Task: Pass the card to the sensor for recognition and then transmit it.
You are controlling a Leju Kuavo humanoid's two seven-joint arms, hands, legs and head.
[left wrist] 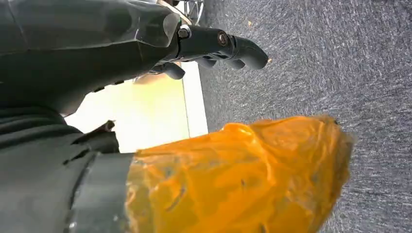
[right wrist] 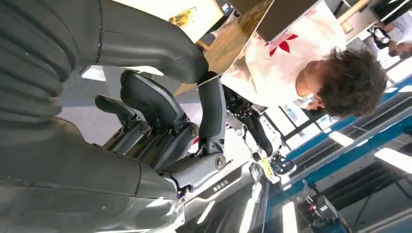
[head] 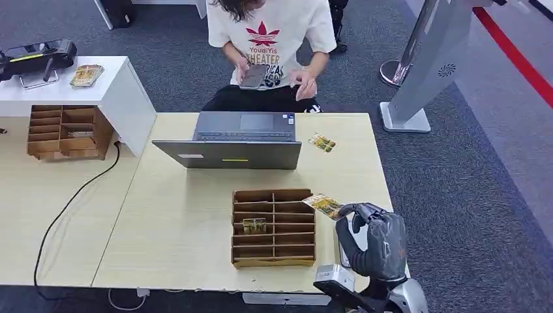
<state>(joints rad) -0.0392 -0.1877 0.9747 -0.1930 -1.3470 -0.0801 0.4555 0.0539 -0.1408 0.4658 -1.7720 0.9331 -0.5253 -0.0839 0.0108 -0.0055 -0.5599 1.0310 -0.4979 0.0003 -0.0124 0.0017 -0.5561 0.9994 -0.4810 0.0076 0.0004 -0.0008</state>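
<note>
My right hand [head: 373, 240] hovers over the table's near right corner, just right of a brown cardboard sorter [head: 273, 259]. It pinches a yellow-printed card [head: 323, 205] by one end, and the card sticks out toward the sorter's top right corner. Up close in the right wrist view, the thumb and a dark finger of that hand [right wrist: 160, 111] clamp the card [right wrist: 238, 34]. A second card [head: 254, 225] lies in one of the sorter's slots. My left hand [left wrist: 97, 58] hangs above grey carpet beside a table edge, holding nothing, its thumb wrapped in orange [left wrist: 243, 174].
An open laptop [head: 228, 140] stands at the table's far side, with a loose card [head: 322, 142] to its right. Behind it a person sits holding a phone. At the left, a white stand [head: 124, 91] carries a dark scanner [head: 36, 55] and a card stack [head: 87, 75] above another sorter [head: 65, 132].
</note>
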